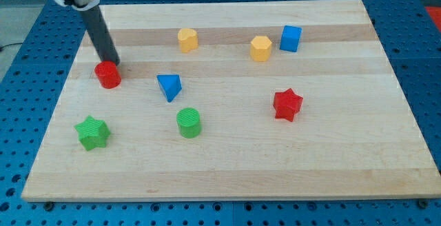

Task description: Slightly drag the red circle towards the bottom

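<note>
The red circle (pixel 108 75) is a short red cylinder at the view's left on the wooden board (pixel 227 164). My tip (pixel 110 62) sits right at the circle's top edge, touching or nearly touching it on the side toward the view's top. The dark rod slants up to the view's top left.
A green star (pixel 92 132) lies below the red circle. A blue triangle (pixel 169 86) and a green circle (pixel 189 122) lie to its right. A red star (pixel 287 105), two yellow blocks (pixel 187 39) (pixel 260 48) and a blue cube (pixel 291 38) lie farther right.
</note>
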`<state>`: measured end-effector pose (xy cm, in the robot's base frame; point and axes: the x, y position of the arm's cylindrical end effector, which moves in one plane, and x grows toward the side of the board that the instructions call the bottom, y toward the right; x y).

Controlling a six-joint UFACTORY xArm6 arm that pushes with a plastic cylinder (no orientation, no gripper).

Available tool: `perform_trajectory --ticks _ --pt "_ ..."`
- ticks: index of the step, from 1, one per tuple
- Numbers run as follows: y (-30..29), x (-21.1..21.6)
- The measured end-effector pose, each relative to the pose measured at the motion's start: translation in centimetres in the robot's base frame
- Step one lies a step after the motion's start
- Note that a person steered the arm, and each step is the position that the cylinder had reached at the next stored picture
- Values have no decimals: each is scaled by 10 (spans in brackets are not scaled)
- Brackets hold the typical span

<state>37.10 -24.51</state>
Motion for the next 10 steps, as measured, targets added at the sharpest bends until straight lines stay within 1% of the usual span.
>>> perform_trajectory --ticks 1,10 --pt "-57 0" --pt "-56 2"
